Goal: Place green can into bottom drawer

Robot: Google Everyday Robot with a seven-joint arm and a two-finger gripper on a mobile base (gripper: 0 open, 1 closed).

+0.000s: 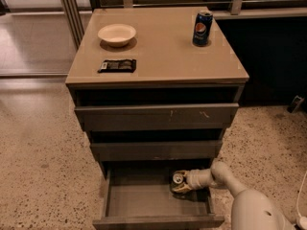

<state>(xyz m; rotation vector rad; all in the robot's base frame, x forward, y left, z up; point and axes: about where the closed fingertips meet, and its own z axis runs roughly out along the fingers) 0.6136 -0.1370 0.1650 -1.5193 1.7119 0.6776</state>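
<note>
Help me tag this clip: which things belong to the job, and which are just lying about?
Job: green can, in the bottom drawer; gripper, at the can inside that drawer.
Lying about, on the cabinet top: bowl, Pepsi can, dark packet.
</note>
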